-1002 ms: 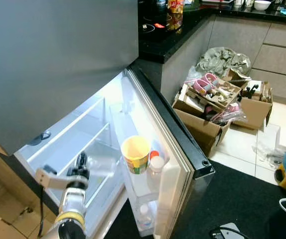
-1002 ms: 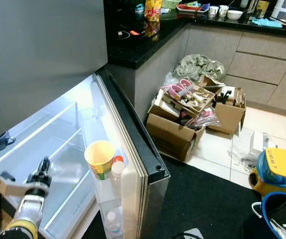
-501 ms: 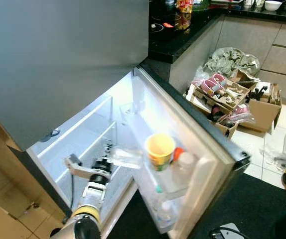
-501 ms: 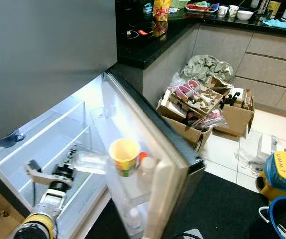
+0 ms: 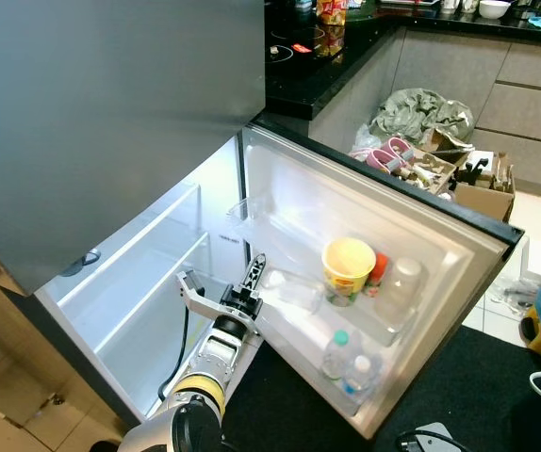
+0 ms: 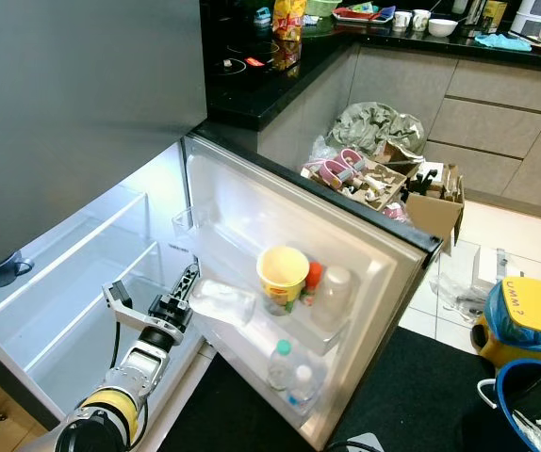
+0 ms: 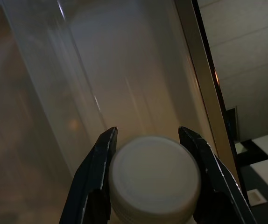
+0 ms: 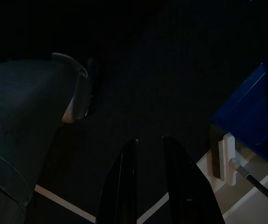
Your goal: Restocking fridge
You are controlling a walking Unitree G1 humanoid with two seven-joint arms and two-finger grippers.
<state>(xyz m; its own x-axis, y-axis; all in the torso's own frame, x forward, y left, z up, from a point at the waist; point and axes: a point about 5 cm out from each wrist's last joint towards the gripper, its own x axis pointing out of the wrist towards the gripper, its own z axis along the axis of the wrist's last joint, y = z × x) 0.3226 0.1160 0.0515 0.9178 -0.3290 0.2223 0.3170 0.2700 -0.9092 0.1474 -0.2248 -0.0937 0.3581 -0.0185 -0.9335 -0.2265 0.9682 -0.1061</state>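
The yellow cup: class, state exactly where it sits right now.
In the left eye view, the yellow cup stands upright in the open fridge door's shelf, right of the left gripper, beside a red-capped bottle.

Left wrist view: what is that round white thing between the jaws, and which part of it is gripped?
A clear plastic bottle; the left gripper clasps it at its white cap, one jaw on each side.
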